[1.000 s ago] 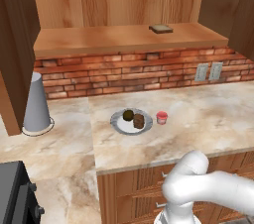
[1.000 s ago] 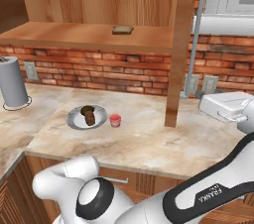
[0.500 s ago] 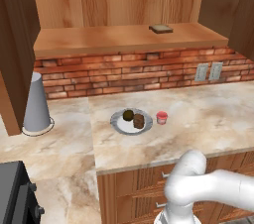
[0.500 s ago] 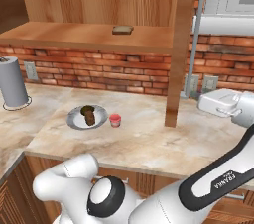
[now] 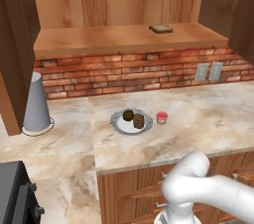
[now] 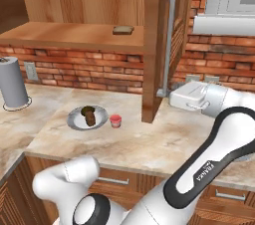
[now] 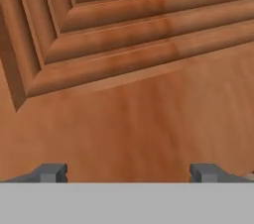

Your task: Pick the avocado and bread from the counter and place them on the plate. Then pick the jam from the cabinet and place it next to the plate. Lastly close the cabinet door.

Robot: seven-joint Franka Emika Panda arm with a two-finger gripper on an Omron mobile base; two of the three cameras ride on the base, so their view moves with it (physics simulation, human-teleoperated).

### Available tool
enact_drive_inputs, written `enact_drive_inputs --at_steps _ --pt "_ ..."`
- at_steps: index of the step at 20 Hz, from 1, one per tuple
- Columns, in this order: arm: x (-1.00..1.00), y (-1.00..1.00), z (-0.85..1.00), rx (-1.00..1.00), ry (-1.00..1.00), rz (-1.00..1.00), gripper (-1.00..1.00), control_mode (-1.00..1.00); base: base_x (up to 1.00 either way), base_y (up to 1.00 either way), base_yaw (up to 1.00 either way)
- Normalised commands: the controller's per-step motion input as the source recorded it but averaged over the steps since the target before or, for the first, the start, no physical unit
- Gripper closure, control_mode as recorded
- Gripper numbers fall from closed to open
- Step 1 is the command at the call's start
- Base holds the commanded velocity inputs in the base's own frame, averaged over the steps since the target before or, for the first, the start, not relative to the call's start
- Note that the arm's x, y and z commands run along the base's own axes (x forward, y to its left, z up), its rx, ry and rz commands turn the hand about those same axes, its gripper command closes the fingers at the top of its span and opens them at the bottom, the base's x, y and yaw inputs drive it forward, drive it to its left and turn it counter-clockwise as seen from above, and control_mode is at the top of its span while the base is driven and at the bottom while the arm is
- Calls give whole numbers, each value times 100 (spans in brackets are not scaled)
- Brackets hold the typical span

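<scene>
Cabinet (image 5: 129, 15) open above the tabletop (image 5: 198, 119); its door (image 6: 152, 45) stands edge-on in the right base view, steel bar handle (image 6: 168, 45) on its outer side. Flat brown slice (image 5: 161, 28) lies on the cabinet shelf toward its right end. Grey cylinder (image 5: 37, 104) near the tabletop's left back. Plate (image 5: 121, 124) sits mid-tabletop, with avocado (image 5: 128, 115) and bread (image 5: 139, 121) on it, touching. Jam (image 5: 161, 117) just beside the plate's right rim, on the tabletop. Pincer (image 7: 128, 172) spread wide, nothing between its fingertips (image 7: 49, 172), facing the door's panelled wood close up.
</scene>
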Motion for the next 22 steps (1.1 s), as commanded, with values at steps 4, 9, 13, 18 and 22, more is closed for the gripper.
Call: enact_drive_inputs --at_steps 4,9,13,18,22 --pt "0 98 1 4 -16 -3 -100 -100 0 0 0" --pt "11 93 3 2 -18 -11 -100 -100 0 0 0" --pt "31 80 0 1 -14 -16 -100 -100 0 0 0" --pt "53 66 0 0 -9 -20 -100 -100 0 0 0" --pt "72 52 3 0 -5 -24 -100 -100 0 0 0"
